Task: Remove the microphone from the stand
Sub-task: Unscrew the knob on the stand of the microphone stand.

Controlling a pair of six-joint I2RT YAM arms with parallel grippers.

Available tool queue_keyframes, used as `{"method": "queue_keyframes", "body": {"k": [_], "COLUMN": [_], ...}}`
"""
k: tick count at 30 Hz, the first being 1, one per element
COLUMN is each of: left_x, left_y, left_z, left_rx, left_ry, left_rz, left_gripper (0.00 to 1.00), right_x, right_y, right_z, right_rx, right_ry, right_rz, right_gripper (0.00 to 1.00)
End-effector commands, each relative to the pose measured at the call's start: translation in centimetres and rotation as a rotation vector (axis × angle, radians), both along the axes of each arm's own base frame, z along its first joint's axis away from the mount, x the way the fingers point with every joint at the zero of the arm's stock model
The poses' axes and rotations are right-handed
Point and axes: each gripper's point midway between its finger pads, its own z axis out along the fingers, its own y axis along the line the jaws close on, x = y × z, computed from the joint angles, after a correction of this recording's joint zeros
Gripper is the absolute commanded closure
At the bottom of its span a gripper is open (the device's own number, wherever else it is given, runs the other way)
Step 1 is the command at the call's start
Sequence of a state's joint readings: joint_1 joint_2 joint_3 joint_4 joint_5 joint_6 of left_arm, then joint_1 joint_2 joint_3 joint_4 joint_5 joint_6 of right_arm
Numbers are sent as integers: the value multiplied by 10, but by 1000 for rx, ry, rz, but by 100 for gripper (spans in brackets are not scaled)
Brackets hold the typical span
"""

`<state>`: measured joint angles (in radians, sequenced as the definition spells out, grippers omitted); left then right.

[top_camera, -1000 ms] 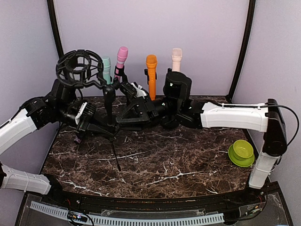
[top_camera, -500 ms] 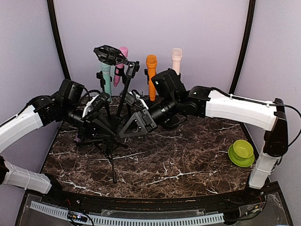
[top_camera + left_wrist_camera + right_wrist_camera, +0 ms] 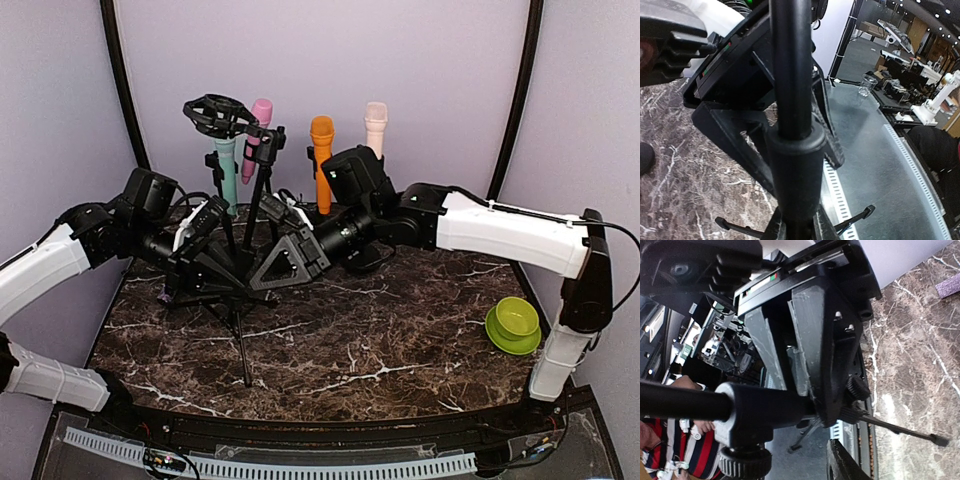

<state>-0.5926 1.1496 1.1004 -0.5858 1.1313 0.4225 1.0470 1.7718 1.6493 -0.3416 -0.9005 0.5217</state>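
A black tripod stand (image 3: 258, 205) leans in the middle left, topped by a black ring-shaped shock mount (image 3: 215, 112) in which I see no microphone. Several coloured microphones stand upright on small holders by the back wall: teal (image 3: 227, 165), pink (image 3: 260, 115), orange (image 3: 321, 150) and beige (image 3: 375, 118). My left gripper (image 3: 228, 272) is shut on the stand's pole (image 3: 790, 75) just above the tripod legs. My right gripper (image 3: 272, 268) sits close against the pole from the right. Its fingers (image 3: 845, 465) stand apart, with the pole's collar and knob (image 3: 742, 460) beside them.
A green bowl (image 3: 515, 322) sits on a green plate at the right edge of the marble table (image 3: 380, 340). One tripod leg (image 3: 243, 355) reaches toward the front. The back wall and the black corner posts close off the space behind the microphones.
The stand has tipped and shifted right, so its shock mount moved from the upper left toward the pink microphone. My right gripper moved down beside the pole and its jaws narrowed. The left grip is unchanged.
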Motion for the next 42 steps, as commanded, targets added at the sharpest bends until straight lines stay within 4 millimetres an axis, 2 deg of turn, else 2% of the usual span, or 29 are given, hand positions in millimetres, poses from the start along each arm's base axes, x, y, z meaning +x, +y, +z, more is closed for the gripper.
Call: {"method": "queue_keyframes", "body": {"k": [1, 4, 5, 9, 14, 25, 30, 31, 33, 42], "left_x": [-10, -10, -10, -10, -9, -9, -9, -9, -10, -7], "left_y": [7, 7, 7, 7, 7, 7, 6, 6, 7, 7], "left_z": [2, 2, 1, -3, -5, 0, 1, 1, 2, 13], "left_rx": [-23, -22, -20, -6, 6, -9, -13, -13, -14, -42], "left_ry": [-109, -111, -118, -113, -104, -117, -112, -111, -116, -292], "left_rz": [-30, -31, -34, -31, -31, -30, -31, -30, -34, -79], "left_gripper": [100, 100, 100, 100, 100, 100, 100, 100, 100, 100], "right_x": [3, 1, 1, -6, -12, -12, -14, -14, -14, -30], "right_y": [4, 5, 5, 2, 2, 2, 0, 0, 0, 1], "right_z": [40, 36, 36, 43, 44, 36, 37, 37, 36, 50], "right_rx": [133, 115, 110, 136, 133, 108, 108, 108, 110, 185], "right_ry": [6, 30, 38, 39, 47, 59, 61, 63, 64, 217], "right_rz": [17, 30, 33, 65, 91, 99, 100, 102, 105, 193], "right_gripper": [63, 72, 71, 59, 55, 79, 82, 85, 100, 100]}}
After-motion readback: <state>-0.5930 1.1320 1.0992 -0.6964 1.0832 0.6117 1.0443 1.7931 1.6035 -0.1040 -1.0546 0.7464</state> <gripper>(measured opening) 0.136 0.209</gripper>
